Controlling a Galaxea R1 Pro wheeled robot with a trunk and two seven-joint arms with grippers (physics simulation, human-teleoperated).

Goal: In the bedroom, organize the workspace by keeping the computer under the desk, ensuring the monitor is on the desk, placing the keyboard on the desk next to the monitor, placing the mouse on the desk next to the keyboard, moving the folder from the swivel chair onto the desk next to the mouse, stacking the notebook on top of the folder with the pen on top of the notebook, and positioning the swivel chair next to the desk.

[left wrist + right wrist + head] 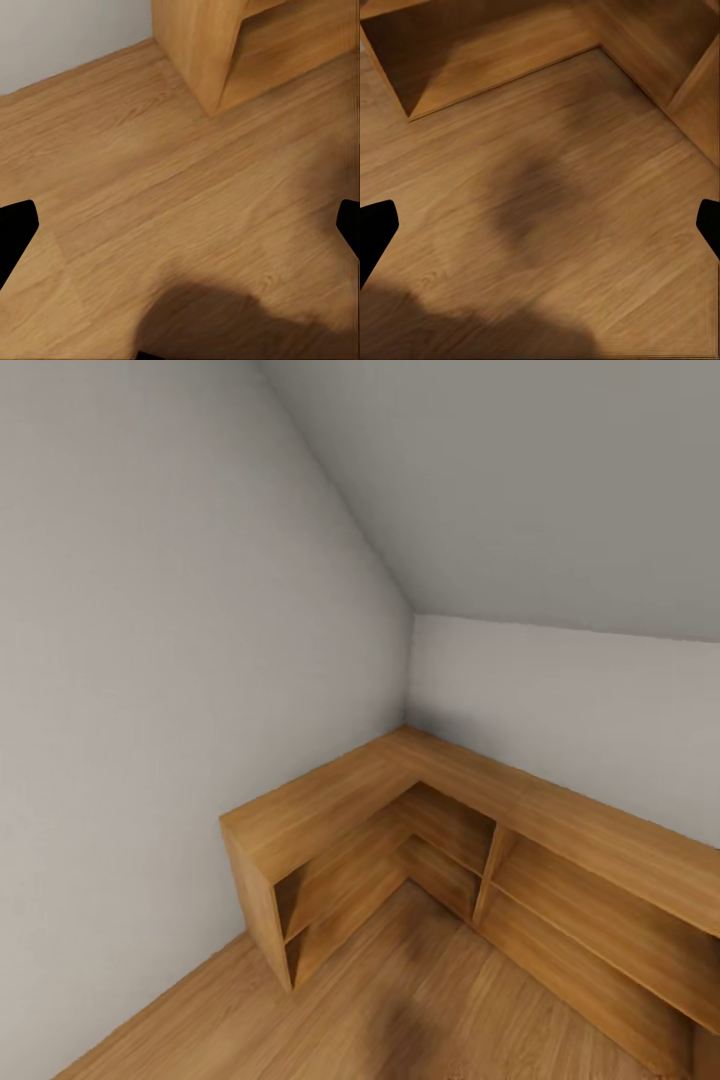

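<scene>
Light wood plank floor (420, 1010) lies nearest, crossed by a soft dark shadow (presumably the robot's own). Beyond it a low L-shaped honey-coloured wooden shelf unit (330, 810) hugs the corner where the pale grey sloped walls (150, 610) meet, built to fit under the slant. Both wrist views look down at bare floor between wide-spread black fingertips, so left and right jaws stand open, carrying nothing. None of the task's things appears; I judge the robot is in transit.

Low L-shaped wooden shelf unit (400, 790) fills the corner.
</scene>
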